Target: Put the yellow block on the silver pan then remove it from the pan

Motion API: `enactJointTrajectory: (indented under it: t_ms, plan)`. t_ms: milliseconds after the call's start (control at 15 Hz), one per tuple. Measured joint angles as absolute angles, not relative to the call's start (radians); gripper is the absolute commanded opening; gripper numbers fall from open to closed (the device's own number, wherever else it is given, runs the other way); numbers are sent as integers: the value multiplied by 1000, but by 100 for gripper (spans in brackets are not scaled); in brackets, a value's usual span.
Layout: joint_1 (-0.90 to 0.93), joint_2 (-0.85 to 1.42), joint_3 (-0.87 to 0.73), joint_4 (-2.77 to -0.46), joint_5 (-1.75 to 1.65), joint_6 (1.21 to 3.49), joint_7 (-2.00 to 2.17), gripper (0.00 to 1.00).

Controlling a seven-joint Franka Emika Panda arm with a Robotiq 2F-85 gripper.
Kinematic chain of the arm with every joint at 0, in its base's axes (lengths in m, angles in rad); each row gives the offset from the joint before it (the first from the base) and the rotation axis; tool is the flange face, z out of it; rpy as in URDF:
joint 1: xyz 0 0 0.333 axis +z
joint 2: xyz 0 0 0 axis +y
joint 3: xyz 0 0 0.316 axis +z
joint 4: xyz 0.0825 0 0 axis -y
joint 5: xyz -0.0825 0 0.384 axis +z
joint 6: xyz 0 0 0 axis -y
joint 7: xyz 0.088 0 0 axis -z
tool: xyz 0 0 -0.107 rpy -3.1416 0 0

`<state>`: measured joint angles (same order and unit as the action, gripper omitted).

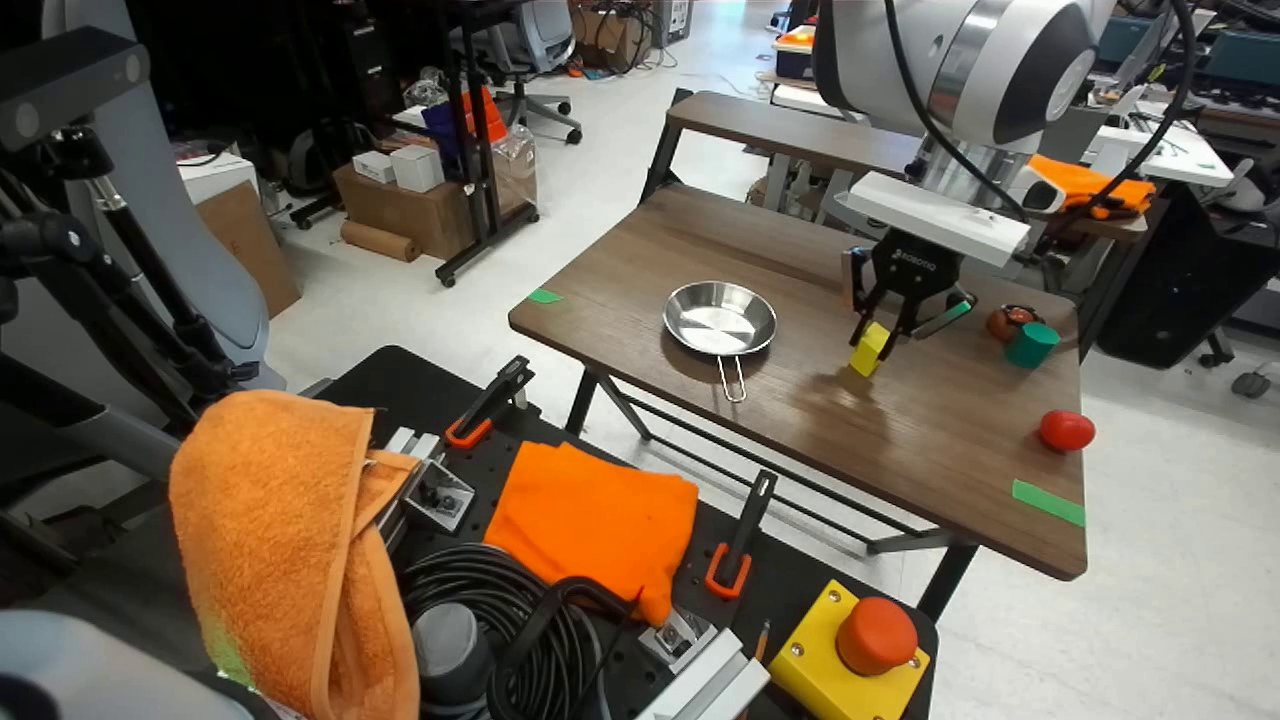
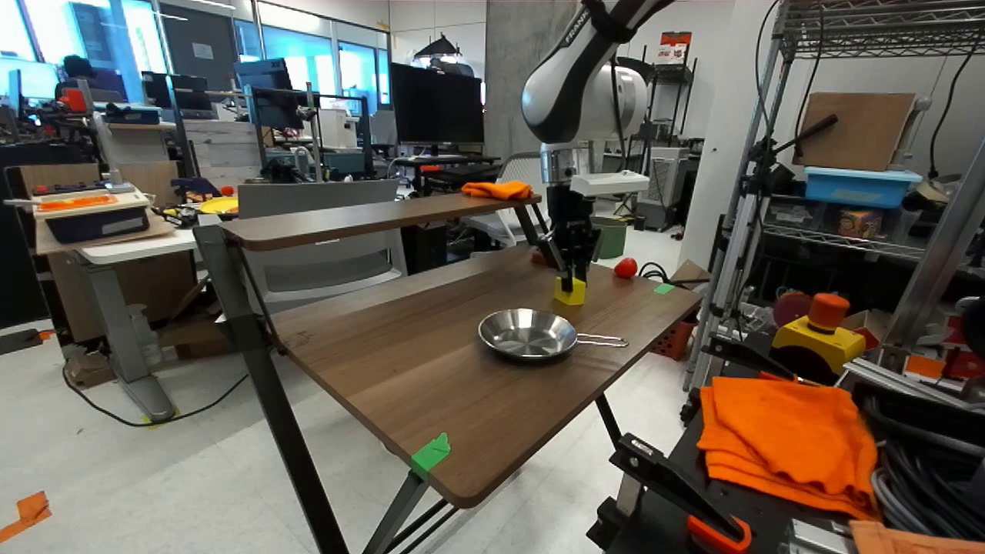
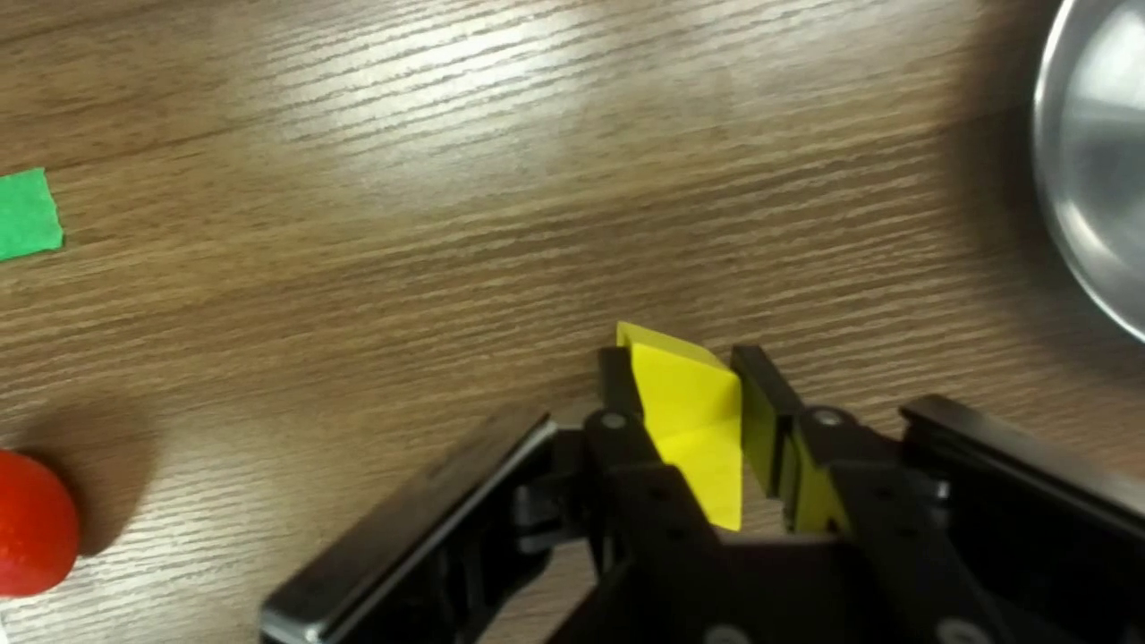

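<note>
Gripper (image 3: 685,377) is pinching the yellow block (image 3: 696,425) from both sides, and the block looks skewed between the pads in the wrist view. Block is over the desk (image 2: 369,338), between the silver pan (image 1: 720,322) and the short edge where the red round object (image 1: 1067,430) sits. Can't tell whether its underside touches the desktop. Pan is well apart from it, near the long edge opposite the raised shelf (image 1: 780,122), wire handle (image 2: 603,340) pointing at that edge.

My read: grasp made, carry to the pan is next. Lift straight up, watch for twist in that skewed grip, cross only once the block's bottom clears the rim. Aim for mid-floor, not the sloped wall. Lower to a light touch, no push; pan is probably light and could slide. Open just enough to let go, leave the block pinchable for the pick-out.
</note>
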<state>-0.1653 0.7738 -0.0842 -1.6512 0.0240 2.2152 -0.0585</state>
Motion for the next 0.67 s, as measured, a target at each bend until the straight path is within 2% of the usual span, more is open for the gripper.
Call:
enactJointTrajectory:
  t_ms: [333, 667]
  plan:
    - [-135, 716, -87, -1694, 14, 2227, -57, 8]
    - [-56, 532, -87, -1888, -79, 2272, -36, 8]
